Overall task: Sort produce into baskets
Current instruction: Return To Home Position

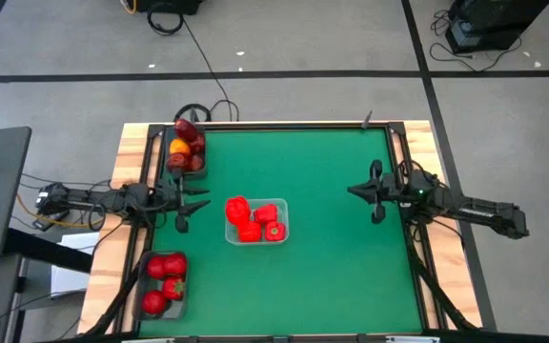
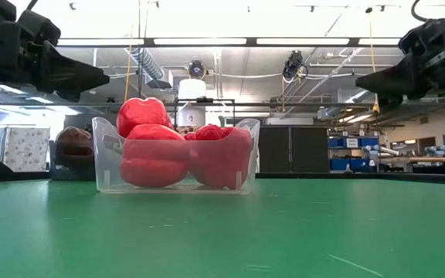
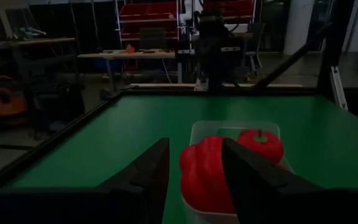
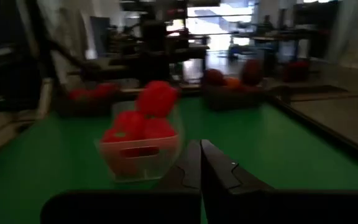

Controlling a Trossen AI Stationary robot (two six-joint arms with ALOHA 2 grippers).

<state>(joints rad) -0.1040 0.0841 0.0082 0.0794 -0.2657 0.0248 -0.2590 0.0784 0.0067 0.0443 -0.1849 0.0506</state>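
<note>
A clear basket (image 1: 283, 221) stands at mid-table, heaped with bright red lumpy peppers (image 1: 250, 221); one pepper (image 3: 205, 169) rises above its rim. A smoky basket (image 1: 172, 164) at the far left holds dark maroon apples and one yellow-orange piece (image 1: 180, 146). Another smoky basket (image 1: 151, 286) at the near left holds round red pieces (image 1: 165, 267). My left gripper (image 1: 203, 202) hovers open and empty just left of the clear basket, pointing at it. My right gripper (image 1: 353, 191) hovers shut and empty to the basket's right, well clear of it.
Bare green mat (image 1: 332, 276) lies between the clear basket and my right gripper and along the near and far sides. Wooden table edges (image 1: 127, 152) frame the mat. Cables (image 1: 198, 57) run on the floor beyond the far edge.
</note>
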